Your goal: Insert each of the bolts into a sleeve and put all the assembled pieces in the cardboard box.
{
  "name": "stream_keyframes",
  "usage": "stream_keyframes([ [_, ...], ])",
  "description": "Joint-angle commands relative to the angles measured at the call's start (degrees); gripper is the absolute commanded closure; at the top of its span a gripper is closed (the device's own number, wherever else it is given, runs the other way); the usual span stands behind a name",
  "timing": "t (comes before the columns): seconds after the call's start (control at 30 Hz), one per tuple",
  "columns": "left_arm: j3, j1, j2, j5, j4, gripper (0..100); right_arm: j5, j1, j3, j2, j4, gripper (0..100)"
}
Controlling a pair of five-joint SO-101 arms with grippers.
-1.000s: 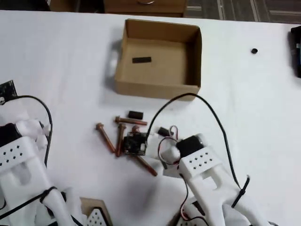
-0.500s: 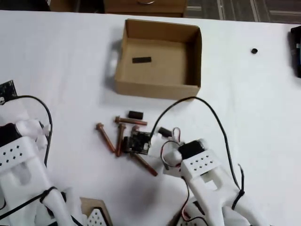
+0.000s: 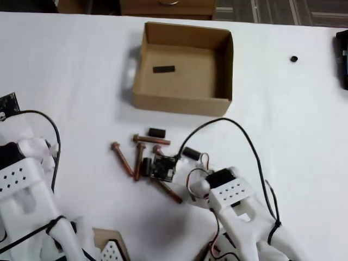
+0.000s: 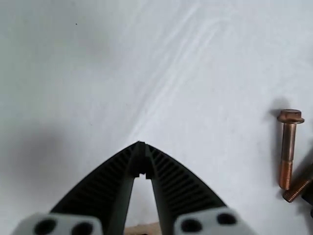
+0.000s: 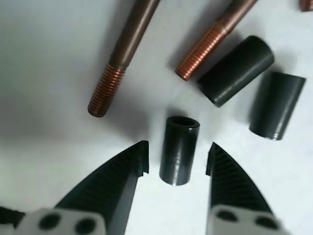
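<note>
Between the parted fingers of the right gripper (image 5: 178, 146) lies a black sleeve (image 5: 179, 156), flat on the white table (image 3: 70, 81) with its open end pointing away from the wrist. Neither finger touches it, and the jaws hold nothing. Just beyond it lie a second sleeve (image 5: 235, 71), close by the threaded tip of a copper bolt (image 5: 215, 39), and a third sleeve (image 5: 276, 105) just beside the second. Another bolt (image 5: 124, 54) lies to the other side, its thread near one fingertip but apart from it.

In the high view the right arm (image 3: 231, 193) stands over this cluster of bolts and sleeves in the middle of the table, on the near side of the cardboard box (image 3: 179, 103). A further sleeve (image 3: 157, 132) lies at the cluster's edge toward the box. The box is open, with one small dark piece (image 3: 163, 69) on its floor.

The left gripper (image 4: 141, 147) is closed over bare cloth, its fingertips meeting with nothing between them. Two bolts lie well off to its side. The left arm (image 3: 22, 185) sits at the left of the table's near edge. A small black object (image 3: 294, 58) lies far to the right of the box.
</note>
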Motion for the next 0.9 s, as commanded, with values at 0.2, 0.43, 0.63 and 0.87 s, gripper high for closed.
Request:
stream_keyframes([
  [0.2,-2.9,-0.4,-0.3,-0.3,0.4,98,-0.4,0.5,3.3,0.3,-5.6,80.5],
  [0.43,-2.9,-0.4,-0.3,-0.3,0.4,98,-0.3,0.5,3.3,0.2,-5.8,80.5],
  [0.63,-2.9,-0.4,-1.8,-0.3,0.4,98,-0.1,0.5,3.4,0.3,-5.8,80.5],
  [0.87,-2.9,-0.4,-12.8,-0.1,0.4,98,-0.1,0.5,3.5,0.3,-5.8,92.9],
])
